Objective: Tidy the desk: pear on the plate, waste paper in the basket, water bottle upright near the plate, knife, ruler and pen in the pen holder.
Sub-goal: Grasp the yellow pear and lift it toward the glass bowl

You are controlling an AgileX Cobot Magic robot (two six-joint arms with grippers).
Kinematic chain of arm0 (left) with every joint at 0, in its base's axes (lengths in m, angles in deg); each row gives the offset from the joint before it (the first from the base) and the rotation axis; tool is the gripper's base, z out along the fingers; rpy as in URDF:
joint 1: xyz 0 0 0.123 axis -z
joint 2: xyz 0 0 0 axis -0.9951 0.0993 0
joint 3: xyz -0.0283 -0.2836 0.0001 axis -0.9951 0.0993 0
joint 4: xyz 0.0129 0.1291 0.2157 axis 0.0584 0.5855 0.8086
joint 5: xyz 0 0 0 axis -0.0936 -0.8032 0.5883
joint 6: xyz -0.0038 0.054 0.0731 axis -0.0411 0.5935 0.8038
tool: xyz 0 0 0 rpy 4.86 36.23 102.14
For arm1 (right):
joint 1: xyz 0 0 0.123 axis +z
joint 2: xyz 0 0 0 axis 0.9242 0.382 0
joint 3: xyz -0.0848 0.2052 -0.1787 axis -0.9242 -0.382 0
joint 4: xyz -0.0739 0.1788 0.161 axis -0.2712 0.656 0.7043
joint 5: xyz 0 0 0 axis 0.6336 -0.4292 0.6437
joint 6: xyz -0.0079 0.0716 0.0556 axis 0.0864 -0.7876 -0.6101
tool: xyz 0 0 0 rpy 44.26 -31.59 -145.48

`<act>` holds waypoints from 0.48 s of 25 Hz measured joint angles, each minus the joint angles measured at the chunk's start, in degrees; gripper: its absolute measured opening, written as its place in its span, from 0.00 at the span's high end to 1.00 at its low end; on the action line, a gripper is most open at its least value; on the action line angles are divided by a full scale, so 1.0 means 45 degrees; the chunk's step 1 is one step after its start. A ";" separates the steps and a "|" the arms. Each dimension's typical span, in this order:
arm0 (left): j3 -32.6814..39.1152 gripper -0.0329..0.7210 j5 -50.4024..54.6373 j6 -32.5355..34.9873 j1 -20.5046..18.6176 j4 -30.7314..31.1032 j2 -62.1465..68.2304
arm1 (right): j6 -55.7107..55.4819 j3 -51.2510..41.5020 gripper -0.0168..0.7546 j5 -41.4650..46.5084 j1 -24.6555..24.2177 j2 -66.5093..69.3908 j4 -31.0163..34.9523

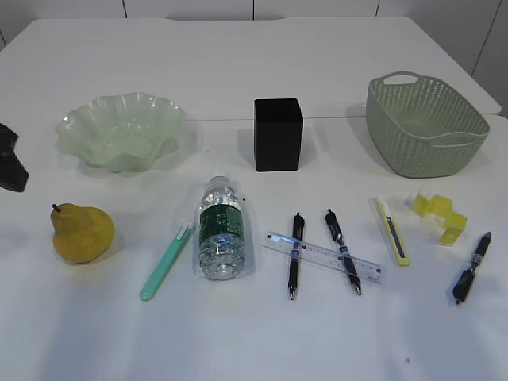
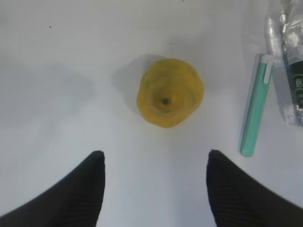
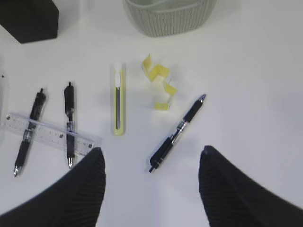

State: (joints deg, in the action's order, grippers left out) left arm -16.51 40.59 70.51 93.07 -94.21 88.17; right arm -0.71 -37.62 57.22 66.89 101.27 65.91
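- Yellow and lying on its side, the pear [image 1: 82, 233] is sitting at the front left of the white table [image 1: 238, 341], in front of the pale green ruffled plate [image 1: 123, 131] and apart from it.
- Hovering above the pear, the left gripper [image 2: 156, 163] is holding its two dark fingers [image 2: 83, 189] well apart — nothing is lying between them, and the pear is sitting just beyond the tips.
- Lying on its side right of the pear, the water bottle [image 1: 220, 230] is pointing its cap toward the back of the table, with the mint green knife [image 1: 165, 262] lying just beside it on the left.
- Resting across two black pens [image 1: 294, 255], the clear ruler [image 1: 322, 256] is lying at a slant, right of the bottle.
- Standing behind the ruler, the black pen holder [image 1: 278, 134] is sitting between the plate and the green basket [image 1: 425, 123].
- Lying in front of the basket, the yellow knife [image 1: 393, 230] and the crumpled yellow waste paper [image 1: 438, 214] are sitting near each other, with a third black pen [image 3: 177, 133] beside the paper.
- Hanging over that area, the right gripper [image 3: 151, 163] is spreading its fingers [image 3: 227, 189] wide and gripping nothing — the third pen is lying just ahead of the gap.
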 joint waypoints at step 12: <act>-0.1259 0.19 -0.0333 0.0309 0.0000 -0.1396 0.3114 | 0.0000 0.0243 0.38 0.0846 0.0000 0.1468 0.0000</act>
State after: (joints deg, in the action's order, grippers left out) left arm -22.17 39.09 71.90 93.07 -100.49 102.18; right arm -0.71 -36.52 61.03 66.89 107.88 65.91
